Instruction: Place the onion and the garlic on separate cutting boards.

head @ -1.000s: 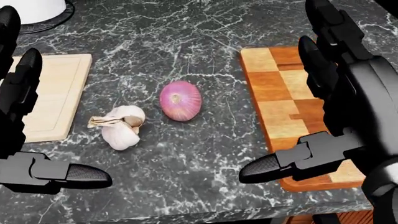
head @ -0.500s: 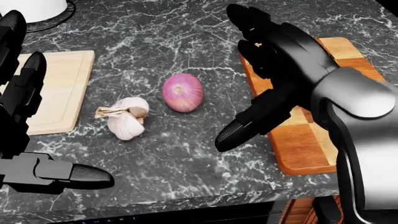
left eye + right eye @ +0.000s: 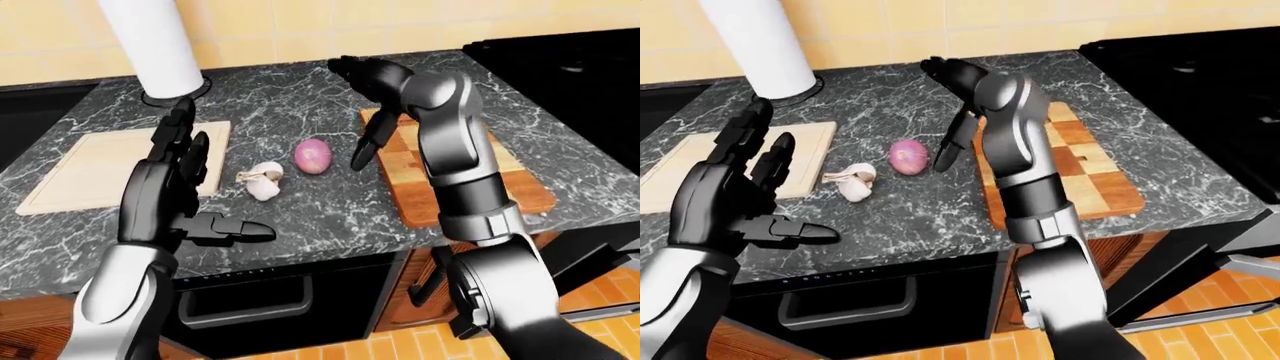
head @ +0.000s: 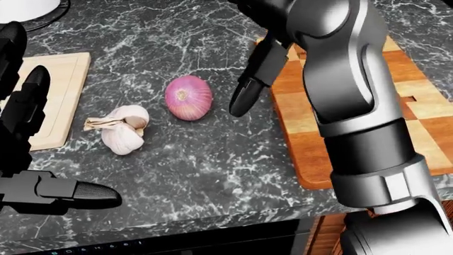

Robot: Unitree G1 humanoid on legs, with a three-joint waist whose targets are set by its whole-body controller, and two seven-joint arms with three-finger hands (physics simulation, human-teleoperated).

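Nearest the camera, the left hand hovers with fingers spread, holding nothing, over the counter beside the pale board. Beyond it lie the garlic and onion, just apart, on bare counter (neither boarded yet). Farther off, the right hand is open too, its thumb near the onion, above the checkered board. Reaching seems under way; next, close round the onion.

Glossy grey arms, black three-fingered robot hand
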